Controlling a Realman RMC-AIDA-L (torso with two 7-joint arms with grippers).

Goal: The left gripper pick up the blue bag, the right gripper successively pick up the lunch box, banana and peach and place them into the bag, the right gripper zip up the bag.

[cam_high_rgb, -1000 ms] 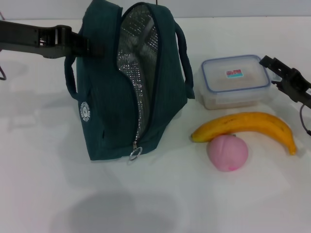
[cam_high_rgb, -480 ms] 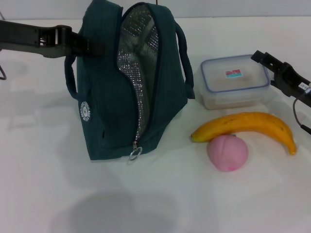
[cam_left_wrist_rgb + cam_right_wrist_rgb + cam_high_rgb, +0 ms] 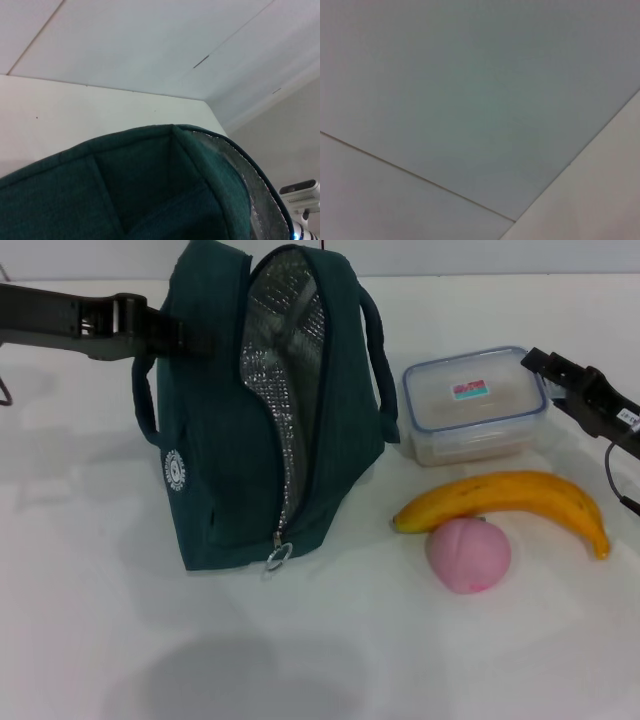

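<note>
Moved: lunch box (image 3: 475,405) slides toward blue bag (image 3: 262,410), right gripper (image 3: 545,365) touching its far corner, jaw state unclear | left gripper (image 3: 185,337) clamped on bag's upper side | box stiff, smooth, probably light; take across short sides | count: one box, one banana (image 3: 515,500), one peach (image 3: 468,554), one bag

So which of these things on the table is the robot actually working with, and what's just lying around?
Part of the job:
blue bag, held by the left gripper
lunch box, with the right gripper at its edge
banana
peach

Just lying about:
nothing else on the white table
</note>
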